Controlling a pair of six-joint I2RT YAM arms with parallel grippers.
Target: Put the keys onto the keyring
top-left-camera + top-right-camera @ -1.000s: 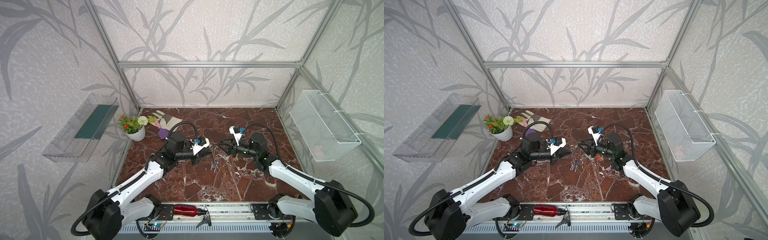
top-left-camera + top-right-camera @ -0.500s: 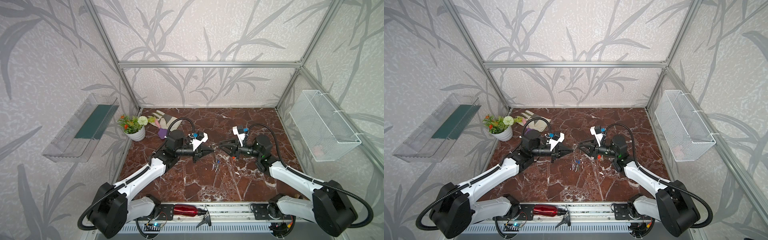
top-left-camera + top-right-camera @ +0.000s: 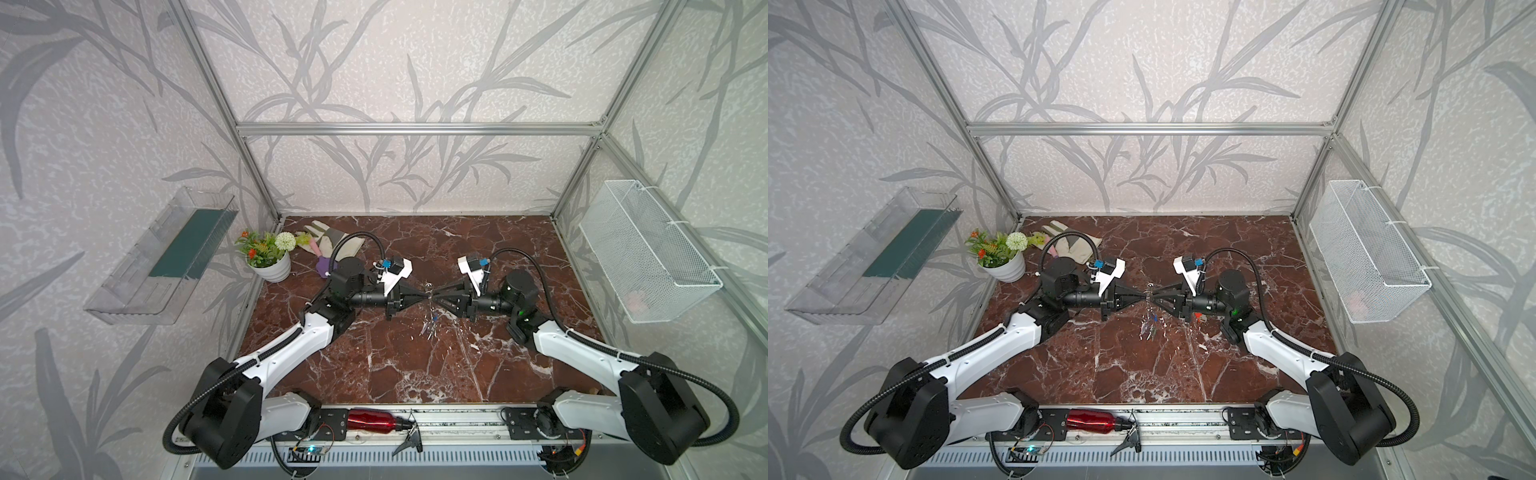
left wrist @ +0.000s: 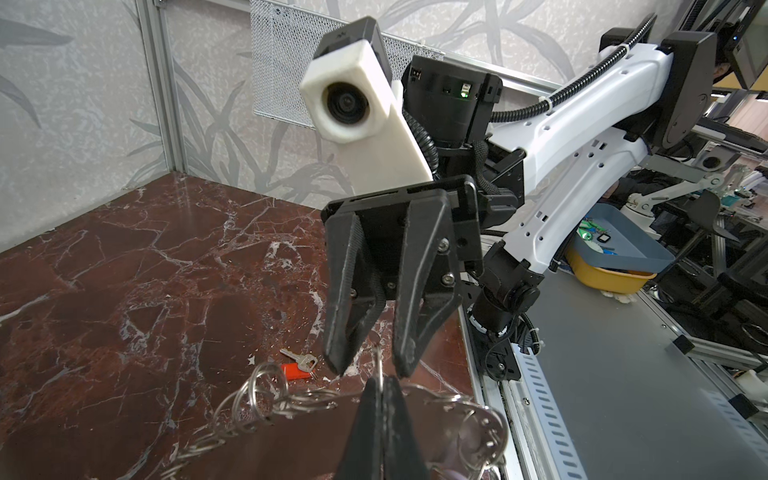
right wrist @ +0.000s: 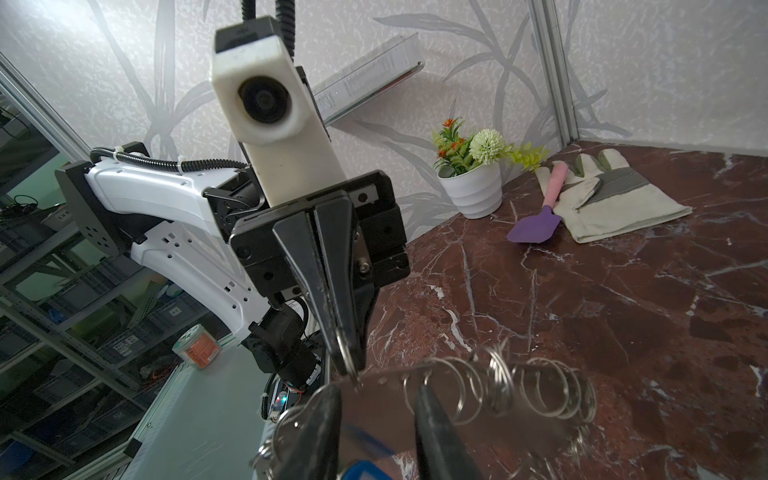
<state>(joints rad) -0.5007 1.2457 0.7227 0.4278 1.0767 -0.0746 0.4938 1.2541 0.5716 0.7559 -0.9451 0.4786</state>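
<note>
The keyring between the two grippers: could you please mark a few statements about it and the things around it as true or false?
1. The left gripper is shut on a split ring of the keyring. True.
2. The right gripper has its jaws pressed fully together. False: they stand apart, with a ring between them.
3. A red-tagged key lies on the table. True.
4. The keyring lies flat on the table. False: it is held up above it.
5. The glove lies at the table's near right corner. False: it lies at the far left, near the flower pot.
</note>
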